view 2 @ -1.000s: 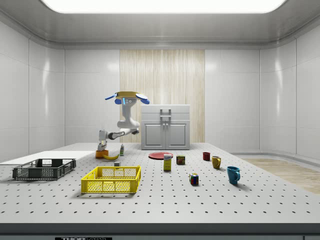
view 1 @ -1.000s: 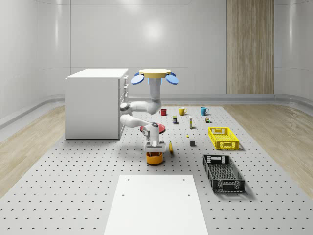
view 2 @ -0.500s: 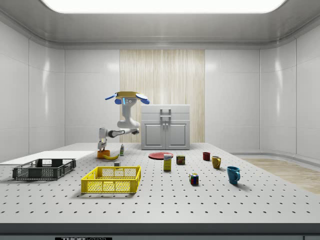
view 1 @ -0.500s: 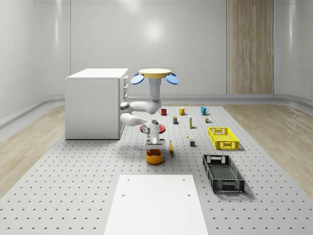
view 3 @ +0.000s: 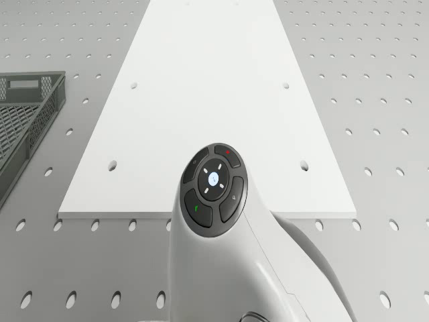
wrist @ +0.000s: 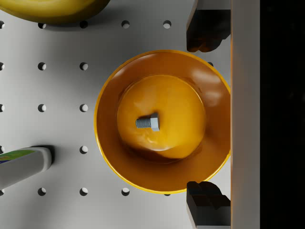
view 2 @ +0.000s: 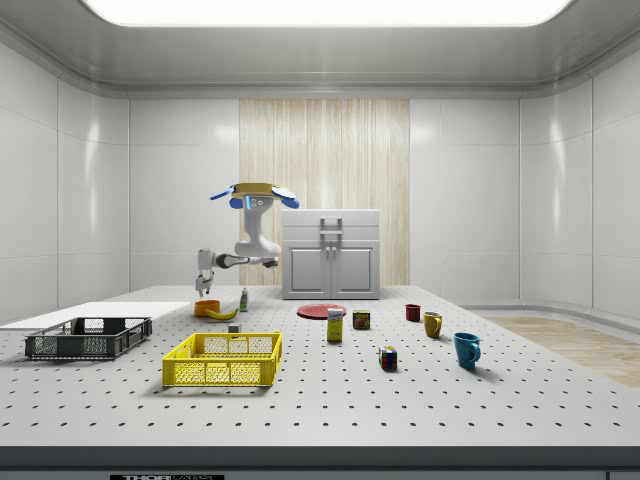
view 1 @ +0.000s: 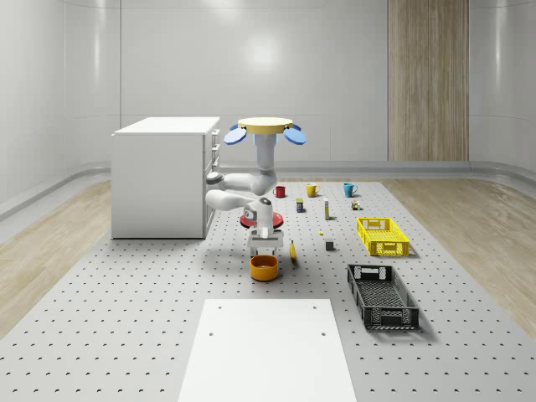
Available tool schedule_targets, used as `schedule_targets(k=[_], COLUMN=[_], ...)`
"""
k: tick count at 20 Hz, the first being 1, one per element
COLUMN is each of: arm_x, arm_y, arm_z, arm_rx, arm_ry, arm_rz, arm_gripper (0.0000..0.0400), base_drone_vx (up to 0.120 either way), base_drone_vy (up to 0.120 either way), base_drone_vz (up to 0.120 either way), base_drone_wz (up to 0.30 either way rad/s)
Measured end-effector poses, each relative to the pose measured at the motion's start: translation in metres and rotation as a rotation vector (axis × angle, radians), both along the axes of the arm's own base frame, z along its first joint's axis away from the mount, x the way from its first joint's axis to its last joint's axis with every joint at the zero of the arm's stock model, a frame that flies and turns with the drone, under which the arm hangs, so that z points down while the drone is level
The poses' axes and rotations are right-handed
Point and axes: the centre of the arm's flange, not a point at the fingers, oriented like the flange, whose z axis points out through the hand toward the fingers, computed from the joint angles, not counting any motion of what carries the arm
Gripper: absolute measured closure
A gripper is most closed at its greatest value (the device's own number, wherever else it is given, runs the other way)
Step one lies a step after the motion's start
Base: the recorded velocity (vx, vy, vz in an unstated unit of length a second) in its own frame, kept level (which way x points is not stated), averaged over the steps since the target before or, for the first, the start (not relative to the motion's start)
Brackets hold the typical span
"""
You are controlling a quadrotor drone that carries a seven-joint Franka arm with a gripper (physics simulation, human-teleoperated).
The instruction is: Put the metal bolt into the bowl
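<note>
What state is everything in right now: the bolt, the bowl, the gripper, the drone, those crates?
Bolt: lying on its side in the bowl.
Bowl: upright on the table, holding the bolt.
Gripper: open, empty, above the bowl.
Drone: hovering beside the cabinet.
Yellow crate: empty.
Black crate: empty.
Banana: lying beside the bowl.

Simulated robotics lab: bare white panelled walls, ceiling light panel, big perforated counter (view 1: 126, 318) like an optical breadboard, white cabinet (view 1: 161, 177), test props — crates (view 1: 382, 236), mugs (view 2: 466, 349), a banana (view 1: 292, 251).
</note>
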Motion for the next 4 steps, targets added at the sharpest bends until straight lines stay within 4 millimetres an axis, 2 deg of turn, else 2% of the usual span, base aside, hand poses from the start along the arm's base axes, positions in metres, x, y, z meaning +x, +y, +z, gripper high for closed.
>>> schedule_targets(k=[4], arm_x=[0.0000], arm_y=[-0.0001], arm_z=[-0.0052], arm_rx=[0.000], arm_ry=[0.000], arm_rz=[0.000], arm_gripper=[0.0000], base_drone_vx=[0.000], base_drone_vy=[0.000], base_drone_vz=[0.000], base_drone_wz=[0.000])
